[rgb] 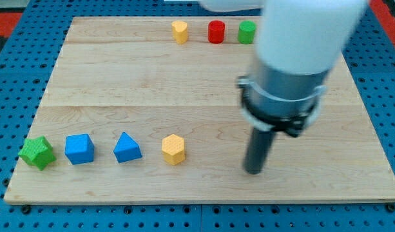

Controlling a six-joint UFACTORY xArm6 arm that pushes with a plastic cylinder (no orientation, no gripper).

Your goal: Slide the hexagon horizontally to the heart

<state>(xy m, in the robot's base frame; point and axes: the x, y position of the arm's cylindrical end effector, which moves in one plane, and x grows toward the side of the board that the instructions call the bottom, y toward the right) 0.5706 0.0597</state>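
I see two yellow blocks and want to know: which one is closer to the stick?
The yellow hexagon block near the view's bottom; my tip sits just to its right. The other yellow block is far off at the view's top edge.

You've got a row near the board's (120, 77) bottom edge: green star (37, 153), blue cube (79, 149) at its 3 o'clock, then blue triangle (127, 147), then yellow hexagon (173, 149). My tip (254, 171) sits apart at the hexagon's 4 o'clock. Far off at the hexagon's 12 o'clock lies the yellow heart (179, 31), with the red cylinder (216, 31) and green block (247, 31) at its 3 o'clock.
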